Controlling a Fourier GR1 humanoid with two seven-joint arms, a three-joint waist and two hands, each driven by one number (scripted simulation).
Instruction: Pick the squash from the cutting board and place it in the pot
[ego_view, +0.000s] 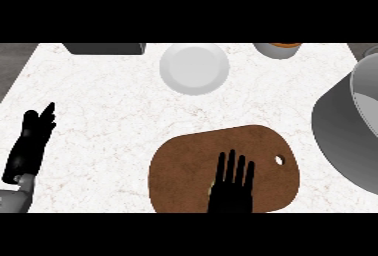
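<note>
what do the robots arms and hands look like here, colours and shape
Both hands are plain black with long, slim fingers and no markings. The left hand shows in full at the view's left, joined at its base to a short stretch of light grey forearm with a darker grey wrist section. The right hand shows only as a black shape; its forearm is out of view. No cables show.

A single head view looks steeply down onto the pale marbled desk (111, 115) from the robot's own side, so its near edge lies along the bottom and the far edge along the top. It sits close enough that the brown cutting board (192, 165) is cropped below, the grey pot (343, 130) runs off the right edge, and the white plate (194, 68) lies farther back. There is no second view to share any part of the scene.
</note>
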